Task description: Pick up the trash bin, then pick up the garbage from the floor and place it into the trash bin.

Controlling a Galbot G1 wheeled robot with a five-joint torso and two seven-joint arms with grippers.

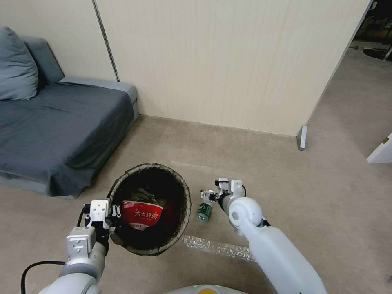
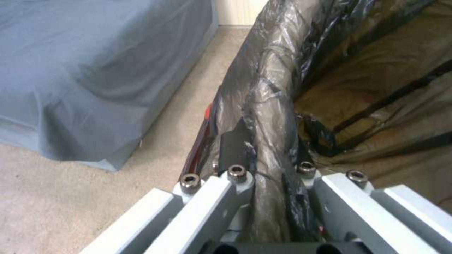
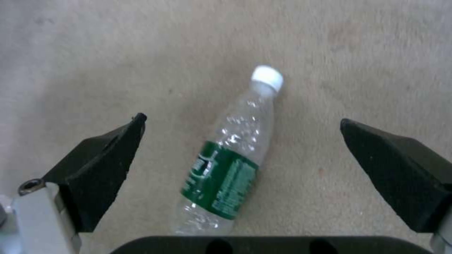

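Big grey sofa [image 1: 53, 122] fills the upper left of the head view, its near corner close to the bin's far-left side, cushion cut off at the frame edge. A pale wall panel [image 1: 228, 61] runs across the top, and the beige floor [image 1: 286, 171] spreads everywhere below.

Lower centre-left, there's the bin [image 1: 163, 171], dark liner wrapped over its rim. The left end effector [image 1: 115, 220] is clamped on the near-left rim; in the left wrist view its fingers [image 2: 234, 148] pinch the crinkled liner from both sides. The bin's dark red body is mostly hidden under liner and arm. Inside lies a red-and-white packet [image 1: 141, 214]; whatever sits beneath it is too dark to make out.

Just right of the bin, the clear bottle [image 1: 203, 212] lies on the floor, green label, white cap. The right end effector [image 1: 209, 195] hovers right over it, jaws spread wide, one black pad on each side in the right wrist view, bottle [image 3: 229, 165] untouched between them. A strip of shiny tape [image 1: 216, 247] crosses the floor nearby.
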